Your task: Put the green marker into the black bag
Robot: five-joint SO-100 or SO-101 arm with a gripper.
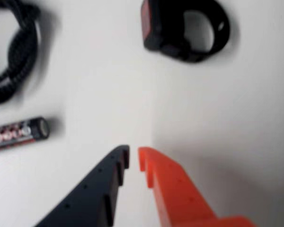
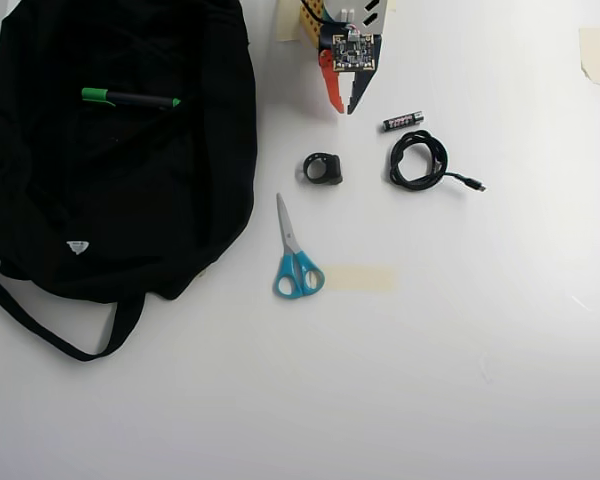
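Observation:
The green marker (image 2: 130,98), with a black barrel and green cap, lies flat on top of the black bag (image 2: 130,210) near the bag's upper part in the overhead view. The bag fills the left of the table, its strap trailing toward the front. My gripper (image 2: 344,103) is at the top centre, well to the right of the bag, and holds nothing. In the wrist view its black and orange fingers (image 1: 134,158) are nearly together over bare white table. The marker and the bag are out of the wrist view.
A black ring-shaped clip (image 2: 323,168) (image 1: 184,28) lies just below the gripper. A small battery (image 2: 403,120) (image 1: 19,132) and a coiled black cable (image 2: 417,160) (image 1: 14,52) lie to its right. Blue scissors (image 2: 295,255) and a tape strip (image 2: 360,277) lie mid-table.

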